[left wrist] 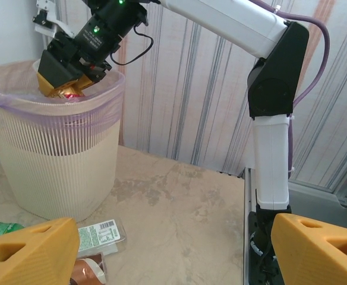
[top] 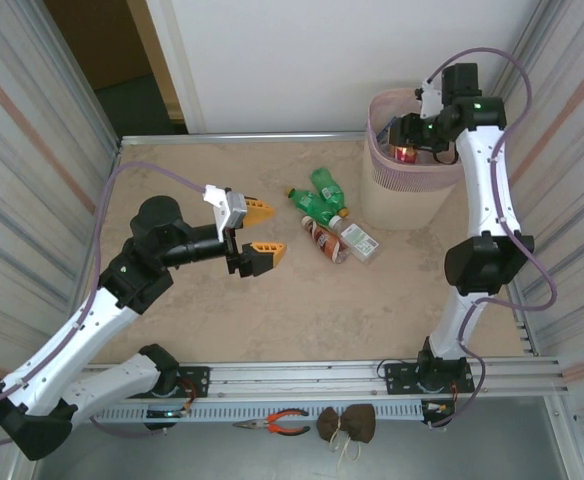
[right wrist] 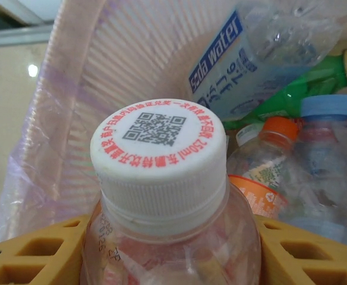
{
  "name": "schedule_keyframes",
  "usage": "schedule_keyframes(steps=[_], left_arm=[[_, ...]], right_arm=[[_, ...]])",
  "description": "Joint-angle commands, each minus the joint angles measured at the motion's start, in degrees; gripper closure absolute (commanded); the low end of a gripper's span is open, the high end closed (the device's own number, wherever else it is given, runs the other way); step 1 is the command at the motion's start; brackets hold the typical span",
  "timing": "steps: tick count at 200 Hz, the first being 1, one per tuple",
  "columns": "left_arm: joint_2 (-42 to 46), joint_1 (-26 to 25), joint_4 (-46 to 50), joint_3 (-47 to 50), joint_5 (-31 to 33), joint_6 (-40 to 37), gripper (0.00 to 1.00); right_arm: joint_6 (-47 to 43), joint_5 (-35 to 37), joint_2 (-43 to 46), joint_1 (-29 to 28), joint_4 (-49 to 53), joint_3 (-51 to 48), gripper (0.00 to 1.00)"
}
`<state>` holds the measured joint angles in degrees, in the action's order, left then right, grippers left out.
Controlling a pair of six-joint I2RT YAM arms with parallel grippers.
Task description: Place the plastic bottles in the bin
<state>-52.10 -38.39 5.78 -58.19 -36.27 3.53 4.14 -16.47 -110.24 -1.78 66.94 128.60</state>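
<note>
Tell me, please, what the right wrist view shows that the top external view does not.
Right wrist: the white ribbed cap with a QR code on the held clear plastic bottle, and bottles already inside the pale pink plastic bin, including a clear "Soda water" bottle and an orange-capped one. Top external: the open left gripper and a cluster of green and clear bottles lying on the table. Both: the right gripper shut on that bottle over the bin.
</note>
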Motion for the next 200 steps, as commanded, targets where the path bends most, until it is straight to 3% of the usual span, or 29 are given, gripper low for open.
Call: schedule_keyframes(steps=[1,131,200], left_arm=[[-0.2,-0.2,-0.8,0.4,0.9,0.6,0.16],[-2.8,0.1,1.6,-1.4,1.8,0.9,0.17],[-3.3,0.8,3.0,-2.4,2.5,1.7,0.17]], right_arm=[[-4.7,0.7,-2.1,-1.8,5.8,2.1,0.54],[-4.1,1.1,-14.0,-1.9,10.9,2.1,0.41],[-0.3,-4.1,-7.2,0.3,7.4,4.5,0.21]])
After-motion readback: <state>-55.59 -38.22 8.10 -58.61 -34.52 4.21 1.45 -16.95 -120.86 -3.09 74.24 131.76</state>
